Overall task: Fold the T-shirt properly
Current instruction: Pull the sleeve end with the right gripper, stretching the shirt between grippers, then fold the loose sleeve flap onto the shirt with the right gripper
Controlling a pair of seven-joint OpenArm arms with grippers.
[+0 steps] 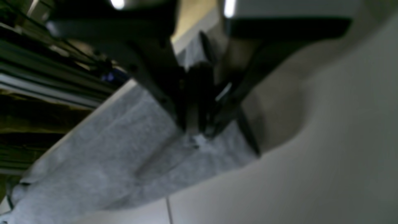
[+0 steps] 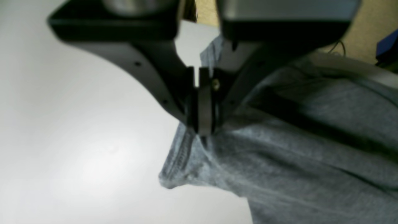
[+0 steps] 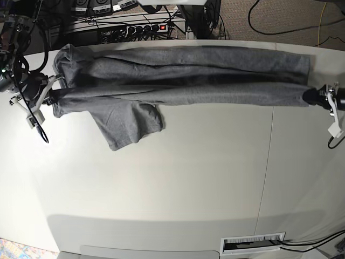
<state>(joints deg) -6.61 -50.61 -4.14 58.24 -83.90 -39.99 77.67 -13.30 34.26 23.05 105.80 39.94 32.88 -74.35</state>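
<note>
Heather-grey cotton T-shirt (image 3: 178, 81) stretched taut along the white counter (image 3: 178, 178) top edge — long axis left-right, right claw (image 3: 47, 97) pinching the frame-left end, left claw (image 3: 312, 96) pinching the frame-right end — one sleeve drooping lower-left.

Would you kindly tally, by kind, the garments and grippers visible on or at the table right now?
T-shirt: 1
Grippers: 2, the left gripper and the right gripper, each shut on the T-shirt
Total: 3
</note>
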